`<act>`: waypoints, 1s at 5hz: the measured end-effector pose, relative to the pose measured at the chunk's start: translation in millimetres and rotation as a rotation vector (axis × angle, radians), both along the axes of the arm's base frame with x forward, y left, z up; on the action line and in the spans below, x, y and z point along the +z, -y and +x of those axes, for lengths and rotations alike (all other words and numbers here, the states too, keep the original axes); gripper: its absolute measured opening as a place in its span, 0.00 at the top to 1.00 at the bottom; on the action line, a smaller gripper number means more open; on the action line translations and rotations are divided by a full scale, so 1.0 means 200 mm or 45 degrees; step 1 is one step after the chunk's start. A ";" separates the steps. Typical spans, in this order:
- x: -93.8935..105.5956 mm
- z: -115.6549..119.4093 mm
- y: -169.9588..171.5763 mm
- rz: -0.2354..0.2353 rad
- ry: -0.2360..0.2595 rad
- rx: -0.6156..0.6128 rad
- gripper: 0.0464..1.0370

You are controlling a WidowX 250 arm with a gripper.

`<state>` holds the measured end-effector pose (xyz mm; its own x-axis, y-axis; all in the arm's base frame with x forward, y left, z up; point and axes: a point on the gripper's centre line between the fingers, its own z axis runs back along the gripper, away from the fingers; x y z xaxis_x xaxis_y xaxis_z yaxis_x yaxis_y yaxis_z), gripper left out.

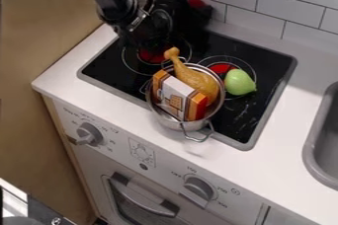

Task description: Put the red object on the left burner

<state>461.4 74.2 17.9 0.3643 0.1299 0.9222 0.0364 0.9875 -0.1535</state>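
At the back left of the stove, my black gripper (180, 18) hangs over the dark hob near the tiled wall. A small red object (196, 3) shows at the gripper's right side, partly hidden by black parts; whether it is held is unclear. The left burner (151, 55), a red disc inside a thin ring, lies just below the gripper in the view, its upper part covered by the arm.
A metal pot (182, 125) holding a toy drumstick (196, 82) and an orange-and-white box (177, 95) stands at the hob's front middle. A green pear-like toy (239, 82) lies on the right burner (222, 68). The sink (318, 145) is far right.
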 end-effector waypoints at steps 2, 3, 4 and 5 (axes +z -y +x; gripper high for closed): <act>0.14 -0.10 0.00 -0.072 -0.318 0.079 0.20; 0.23 -0.14 -0.01 -0.085 -0.436 0.111 0.20; 0.32 -0.20 -0.01 -0.046 -0.517 0.101 0.20; 0.40 -0.26 -0.02 0.024 -0.565 0.095 0.20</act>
